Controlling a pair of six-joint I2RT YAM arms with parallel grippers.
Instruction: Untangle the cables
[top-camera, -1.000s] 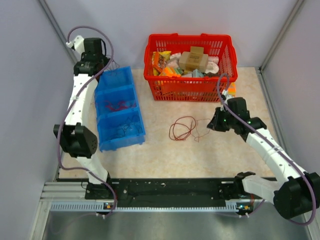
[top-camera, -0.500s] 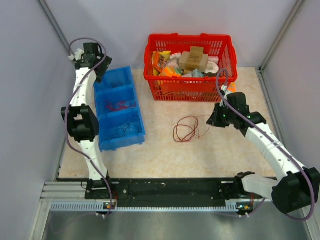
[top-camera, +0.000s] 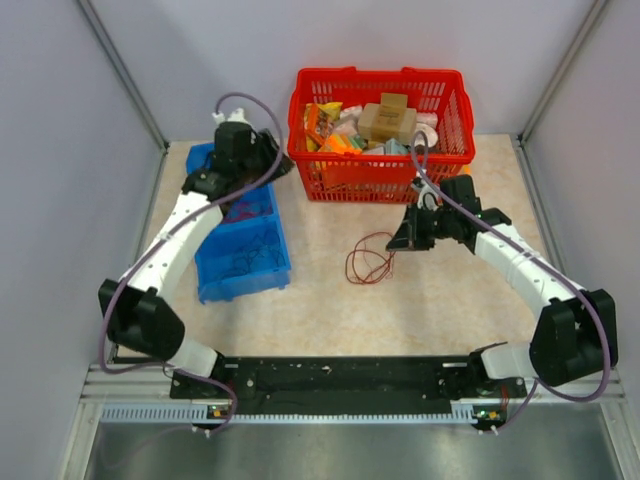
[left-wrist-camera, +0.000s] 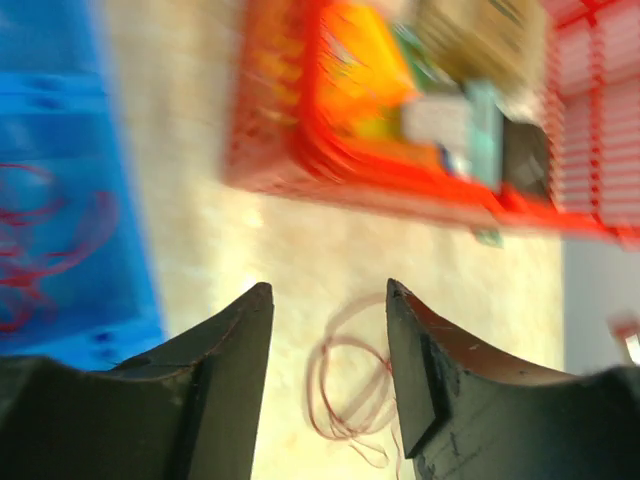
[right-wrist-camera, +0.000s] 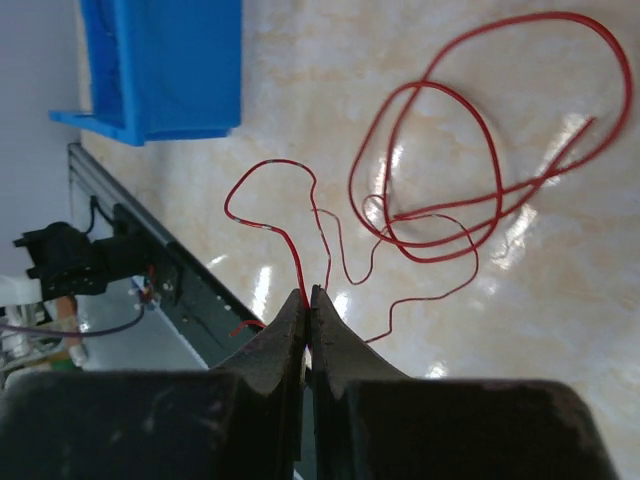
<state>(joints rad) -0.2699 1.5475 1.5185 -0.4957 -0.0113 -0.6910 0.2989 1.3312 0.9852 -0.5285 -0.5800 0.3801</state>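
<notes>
cables (top-camera: 367, 259) before red basket (top-camera: 380, 162), blue bins (top-camera: 246, 284) left

Left wrist view: blurred all over.
Basket (left-wrist-camera: 400, 180): cut off by the top and right edges; contents smeared into colour patches, none nameable.
Bin (left-wrist-camera: 60, 120): cut off by the left edge; red wires inside are only streaks.
Cables (left-wrist-camera: 345, 400): loop's right side is hidden behind a finger of the left tool (left-wrist-camera: 328, 292).
Right tool (right-wrist-camera: 308, 295): the pinched strand vanishes between the pressed fingers; its end is hidden.
Top view: left arm (top-camera: 190, 225) covers the bin's rear part; wires in the bin too small to count.
</notes>
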